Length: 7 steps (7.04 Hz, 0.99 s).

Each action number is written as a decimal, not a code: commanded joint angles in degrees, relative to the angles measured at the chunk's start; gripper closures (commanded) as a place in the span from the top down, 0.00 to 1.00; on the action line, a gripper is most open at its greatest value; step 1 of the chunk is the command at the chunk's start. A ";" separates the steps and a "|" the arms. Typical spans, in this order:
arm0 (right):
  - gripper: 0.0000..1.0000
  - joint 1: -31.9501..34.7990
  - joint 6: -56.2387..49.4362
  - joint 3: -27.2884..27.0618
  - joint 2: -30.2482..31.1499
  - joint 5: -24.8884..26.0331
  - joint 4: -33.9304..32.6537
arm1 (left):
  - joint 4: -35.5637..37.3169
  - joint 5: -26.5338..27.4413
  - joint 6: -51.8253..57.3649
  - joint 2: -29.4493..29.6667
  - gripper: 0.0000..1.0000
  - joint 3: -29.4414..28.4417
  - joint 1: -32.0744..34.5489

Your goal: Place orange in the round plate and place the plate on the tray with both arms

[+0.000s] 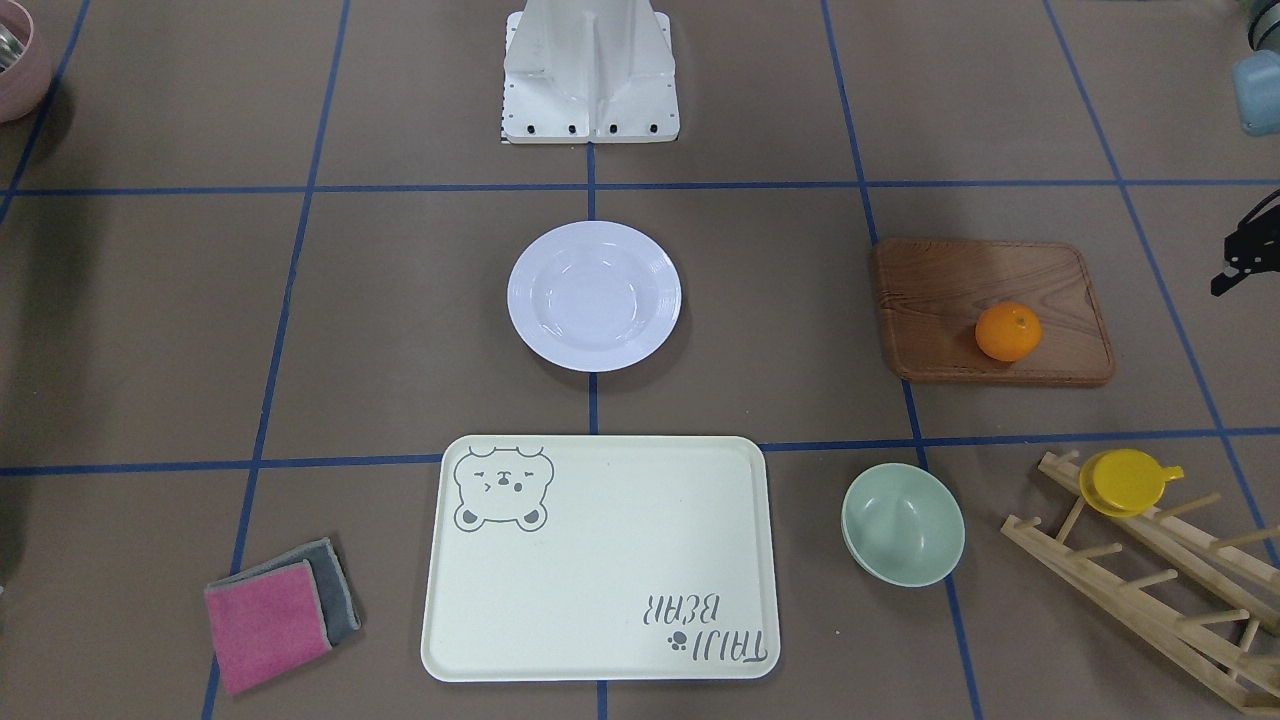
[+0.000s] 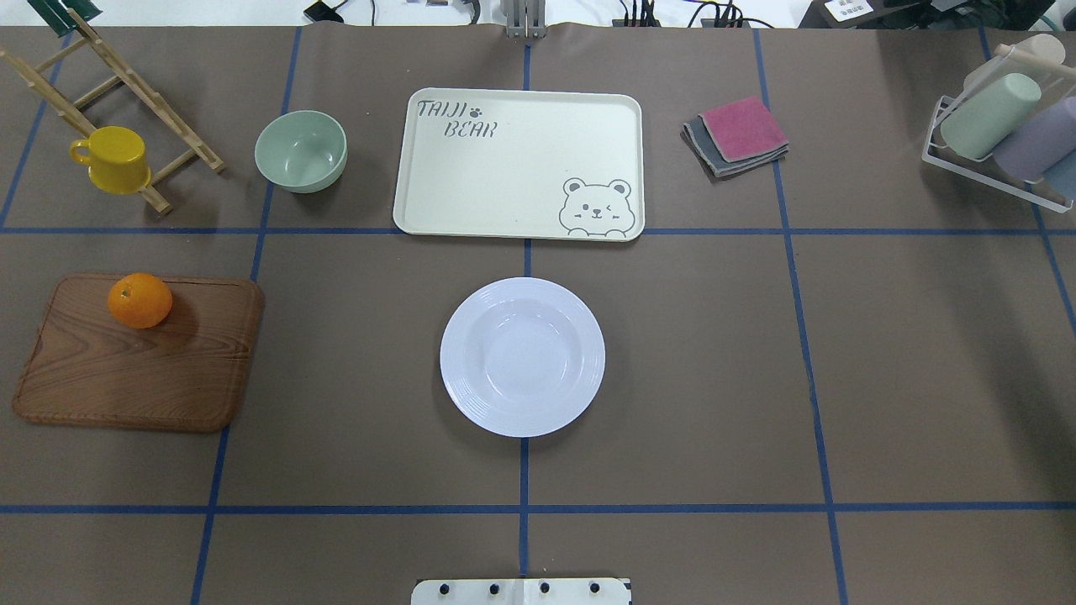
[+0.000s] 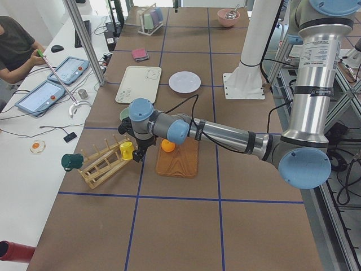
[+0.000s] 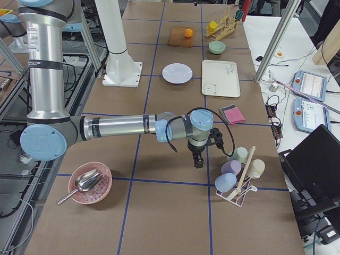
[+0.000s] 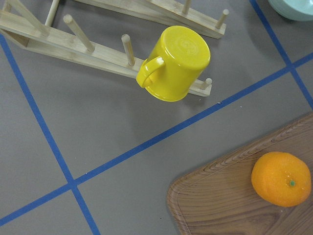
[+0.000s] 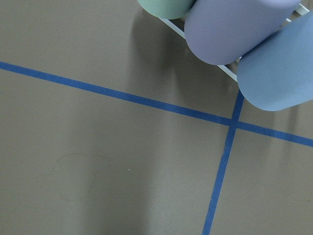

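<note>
The orange (image 2: pixel 139 300) lies on the far corner of a brown wooden board (image 2: pixel 134 370), also seen in the left wrist view (image 5: pixel 281 178). In the table's middle the white round plate (image 2: pixel 522 357) stands with nothing in it. The cream bear tray (image 2: pixel 504 193) lies just beyond it, bare. My left gripper (image 3: pixel 138 157) hovers between the board and a yellow cup; only a black part shows at the front view's edge (image 1: pixel 1245 250), and the gripper is open. Far off by the cup rack hangs my right gripper (image 4: pixel 197 160), open too.
A pale green bowl (image 2: pixel 301 151) sits left of the tray. A yellow cup (image 2: pixel 113 158) hangs on a wooden rack (image 2: pixel 101 84). Folded pink and grey cloths (image 2: pixel 738 134) lie right of the tray. A wire rack of cups (image 2: pixel 1000 139) and a pink bowl (image 4: pixel 90 183) stand on my right side.
</note>
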<state>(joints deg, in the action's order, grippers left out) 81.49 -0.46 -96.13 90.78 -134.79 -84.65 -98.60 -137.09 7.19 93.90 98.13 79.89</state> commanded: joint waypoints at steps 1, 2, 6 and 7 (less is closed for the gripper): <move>1.00 -0.01 0.02 -0.20 -0.17 -0.03 0.01 | -1.33 0.15 -0.33 -0.03 1.00 -0.48 0.00; 1.00 -0.01 0.02 -0.11 -0.17 -0.12 0.01 | -1.33 0.15 -0.25 -0.21 0.99 -0.39 0.00; 1.00 -0.37 -0.07 -0.11 -0.08 -3.45 0.01 | -1.33 0.24 -0.34 -0.55 1.00 -0.04 0.00; 1.00 -0.37 -0.25 -0.02 -0.08 -3.81 0.01 | -1.33 0.15 -0.33 -0.56 1.00 -0.13 0.00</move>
<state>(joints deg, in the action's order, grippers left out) 81.16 -0.56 -96.20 90.67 -137.83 -84.64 -99.94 -136.90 6.86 93.45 97.99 79.89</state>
